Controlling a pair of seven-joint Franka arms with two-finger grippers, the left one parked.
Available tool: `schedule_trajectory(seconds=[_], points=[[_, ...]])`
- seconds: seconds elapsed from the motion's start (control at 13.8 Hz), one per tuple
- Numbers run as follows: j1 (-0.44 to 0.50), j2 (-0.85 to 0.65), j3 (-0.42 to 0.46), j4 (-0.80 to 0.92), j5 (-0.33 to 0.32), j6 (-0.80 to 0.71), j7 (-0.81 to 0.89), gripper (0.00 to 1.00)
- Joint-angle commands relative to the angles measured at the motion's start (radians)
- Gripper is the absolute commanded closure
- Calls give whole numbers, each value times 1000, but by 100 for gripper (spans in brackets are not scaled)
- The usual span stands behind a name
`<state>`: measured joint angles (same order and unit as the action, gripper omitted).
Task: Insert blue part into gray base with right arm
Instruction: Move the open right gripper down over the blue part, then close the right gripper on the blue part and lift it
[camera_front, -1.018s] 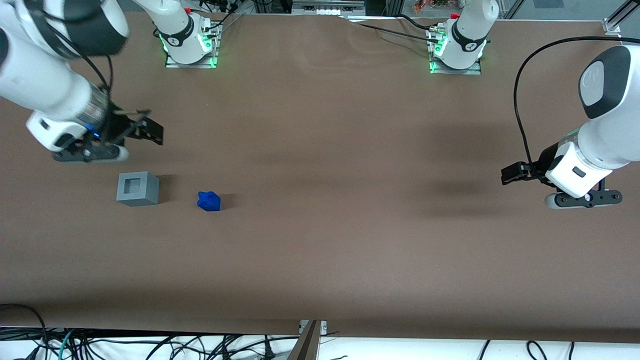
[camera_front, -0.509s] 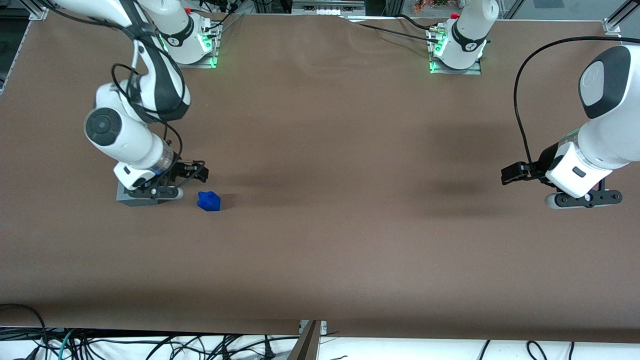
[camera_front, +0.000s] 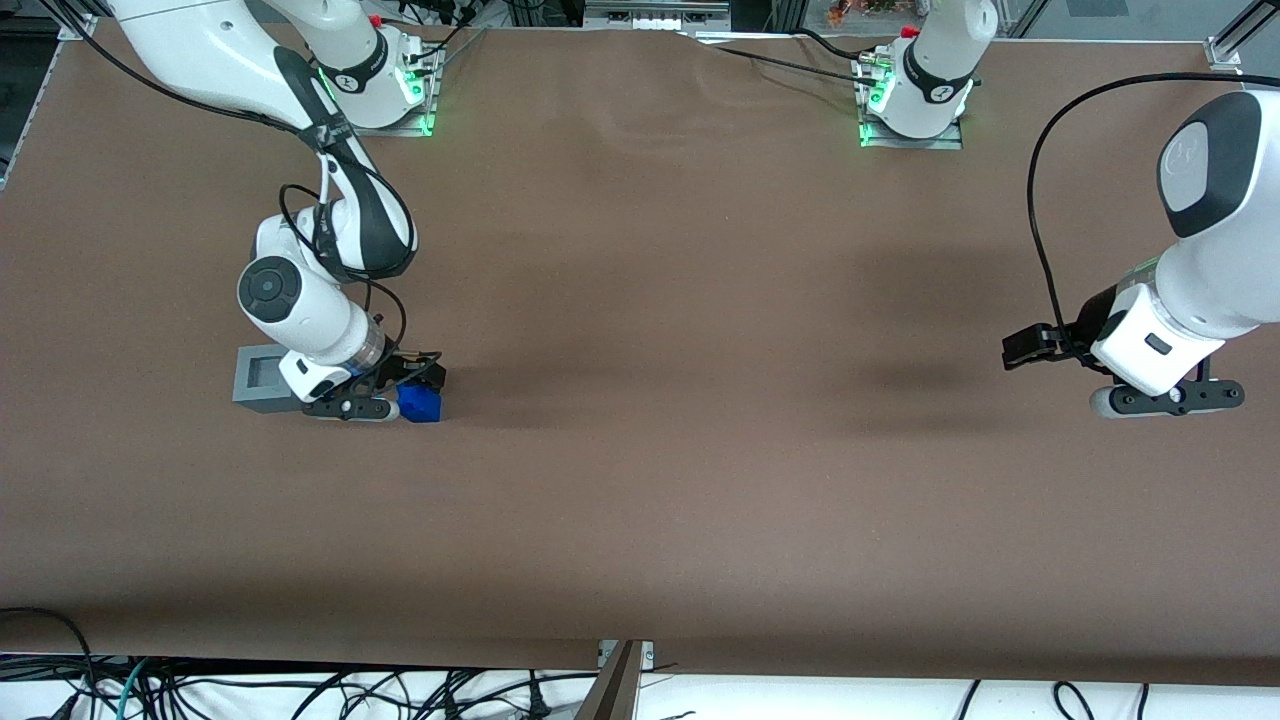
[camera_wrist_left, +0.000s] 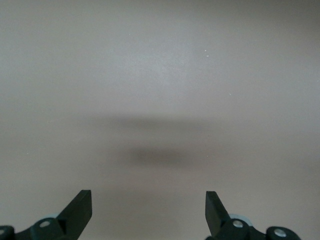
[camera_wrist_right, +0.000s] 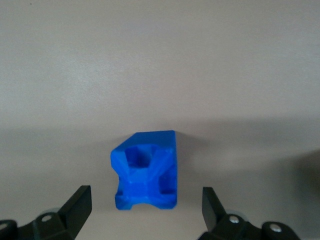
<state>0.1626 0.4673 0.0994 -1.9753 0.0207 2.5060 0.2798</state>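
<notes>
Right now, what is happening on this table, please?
The right arm has lowered its hand over the blue part, which lies on the brown table beside the gray base. The wrist view shows the hand open, with one finger on each side of the part and not touching it. The base's recess is empty, so nothing is inserted yet.

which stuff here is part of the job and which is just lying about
Job:
- blue part, on the table between the open fingers
- gray base, beside it, recess empty
- gripper, low over the blue part

Lying about:
- cables along the table edge nearest the front camera
- table itself
</notes>
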Motion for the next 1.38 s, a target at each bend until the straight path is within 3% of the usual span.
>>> schedule_trajectory(seconds=[0.0, 0.15, 0.44, 0.58, 0.73, 0.8, 1.31], points=[[11, 31, -4, 36, 4, 13, 15, 7], [9, 57, -6, 52, -1, 33, 13, 7], [9, 79, -7, 65, -16, 54, -2, 25], [9, 79, -7, 70, -19, 53, -8, 49], [3, 67, -13, 70, -21, 34, -49, 86], [-2, 41, -21, 70, -22, -10, -82, 92], [-3, -182, -205, 50, -13, -358, -455, 93]])
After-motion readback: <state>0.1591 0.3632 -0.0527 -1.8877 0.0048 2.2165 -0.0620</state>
